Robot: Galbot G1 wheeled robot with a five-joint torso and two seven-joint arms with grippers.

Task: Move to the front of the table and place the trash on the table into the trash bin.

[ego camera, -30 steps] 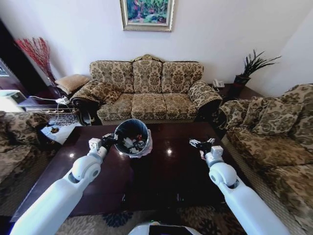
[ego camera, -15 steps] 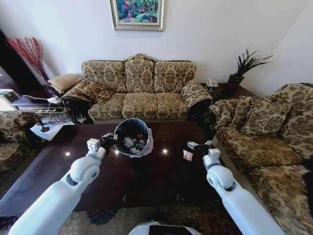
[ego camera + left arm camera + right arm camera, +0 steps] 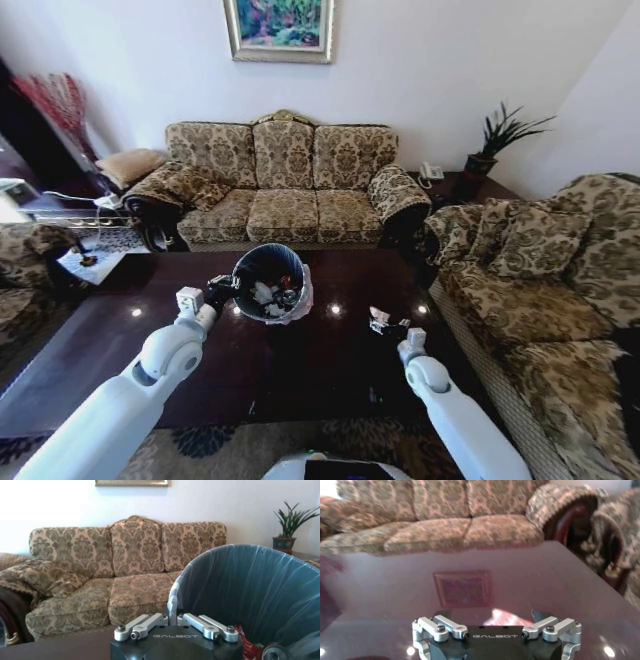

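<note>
Presently, left gripper [image 3: 222,288] pinches the trash bin [image 3: 270,282] rim at frame centre, mouth tilted toward camera; right gripper [image 3: 385,324] spread around a red-and-white wrapper [image 3: 379,316] on the table [image 3: 300,370]

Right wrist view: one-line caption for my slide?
Right gripper open above a red-and-white wrapper on the glossy table.

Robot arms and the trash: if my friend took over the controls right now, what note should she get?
Left gripper: shut on the trash bin rim, holding it over the table.
Right gripper: open, low over the table beside a red-and-white wrapper.
Done: several pieces of trash already lie inside the bin.
Left: grab that wrapper and drop it into the bin.
</note>
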